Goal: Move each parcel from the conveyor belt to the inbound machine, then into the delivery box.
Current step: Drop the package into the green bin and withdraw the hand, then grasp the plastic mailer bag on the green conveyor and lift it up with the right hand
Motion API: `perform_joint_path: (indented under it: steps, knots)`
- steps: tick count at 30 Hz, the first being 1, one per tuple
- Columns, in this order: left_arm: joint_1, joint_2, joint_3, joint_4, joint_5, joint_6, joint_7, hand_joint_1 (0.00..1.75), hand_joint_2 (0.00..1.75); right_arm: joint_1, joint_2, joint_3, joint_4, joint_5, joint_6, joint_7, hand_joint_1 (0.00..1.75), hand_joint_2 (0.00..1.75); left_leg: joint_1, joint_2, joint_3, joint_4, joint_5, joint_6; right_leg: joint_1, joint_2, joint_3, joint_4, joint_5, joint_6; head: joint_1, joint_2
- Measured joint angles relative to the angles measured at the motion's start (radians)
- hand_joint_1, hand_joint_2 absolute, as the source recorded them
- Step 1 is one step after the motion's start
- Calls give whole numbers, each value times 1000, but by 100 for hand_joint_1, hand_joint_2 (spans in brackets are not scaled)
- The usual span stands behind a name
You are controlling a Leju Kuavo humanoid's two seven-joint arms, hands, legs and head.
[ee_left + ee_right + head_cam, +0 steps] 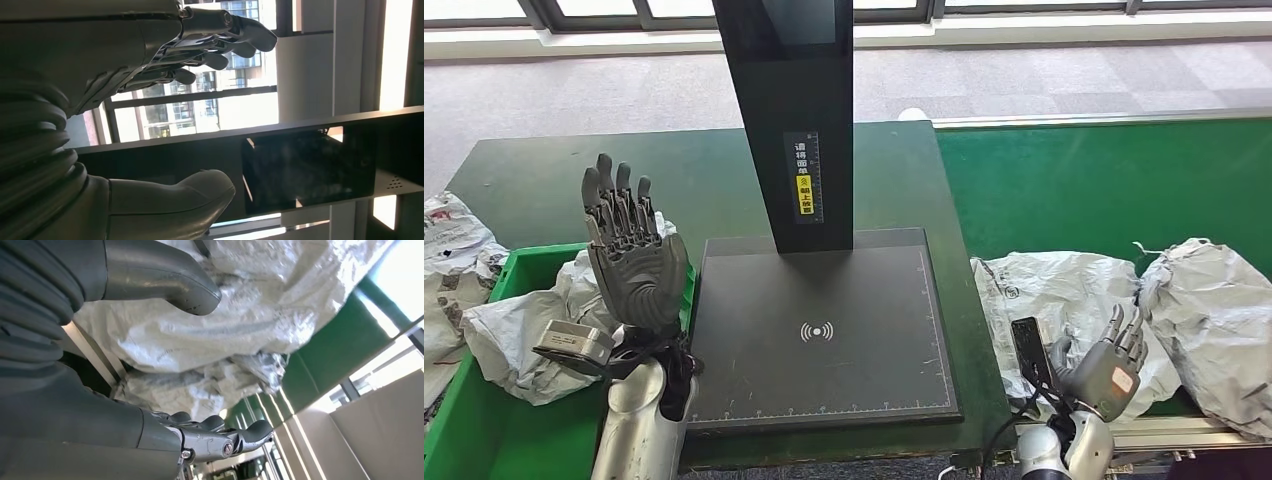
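Two grey plastic-wrapped parcels lie on the green conveyor belt (1104, 180): one parcel (1049, 290) near its front left, a second parcel (1214, 310) at the right edge. My right hand (1109, 365) hovers at the front edge of the first parcel, fingers spread and empty; the right wrist view shows that parcel (210, 335) just beyond the thumb. My left hand (632, 250) is raised, fingers straight up, holding nothing, between the green delivery box (484, 420) and the inbound machine's black plate (824, 330). A crumpled parcel (534, 330) lies in the box.
The machine's black column (799, 110) rises from the plate's back edge. Another grey parcel (449, 260) lies outside the box, to its left. A dark table (694, 180) carries the machine. In the left wrist view, a black screen (305, 170) and windows show behind the hand.
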Motion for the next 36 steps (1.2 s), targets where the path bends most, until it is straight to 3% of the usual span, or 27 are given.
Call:
perform_joint_path:
  steps: [10, 15, 16, 19, 20, 25, 36]
  knots:
    - [32, 6, -34, -52, 30, -48, -3, 0, 175, -83, -44, -146, 221, 24, -2, 53, 0, 175, 0, 0, 0, 0, 0, 0, 0, 0, 0, 0, 0, 0, 0, 0]
    - [33, 7, -38, -55, 14, -52, -3, 0, 175, -123, -94, -184, 376, 51, 4, 167, 0, 175, 0, 0, 0, 0, 0, 0, 0, 0, 0, 0, 0, 0, 0, 0]
    - [33, 7, -38, -55, 12, -52, -3, 0, 175, -130, -103, -187, 403, 55, 9, 186, 21, 175, 0, 0, 0, 0, 0, 0, 0, 0, 0, 0, 0, 0, 0, 0]
    - [33, 7, -38, -54, 12, -52, -3, 0, 175, -155, -127, -191, 471, 57, 45, 220, 152, 175, 0, 1, 2, 0, 0, 0, 1, 1, 1, 0, 0, 0, 0, 0]
    - [33, 7, -38, -53, 12, -52, -3, 0, 175, -164, -133, -193, 489, 57, 63, 226, 175, 175, 0, 2, 3, 0, 0, 0, 1, 2, 2, -1, 0, 0, 0, 0]
    - [33, 7, -38, -52, 9, -52, -3, 0, 175, -192, -150, -195, 535, 59, 123, 233, 175, 175, 2, 4, 8, 0, -1, 1, 2, 2, 8, -3, -1, 1, 0, 0]
    - [33, 7, -38, -52, 9, -52, -2, 0, 175, -213, -170, -195, 553, 63, 125, 235, 175, 175, 2, 4, 11, 1, 0, 2, 3, 2, 12, -5, 3, 3, 0, 0]
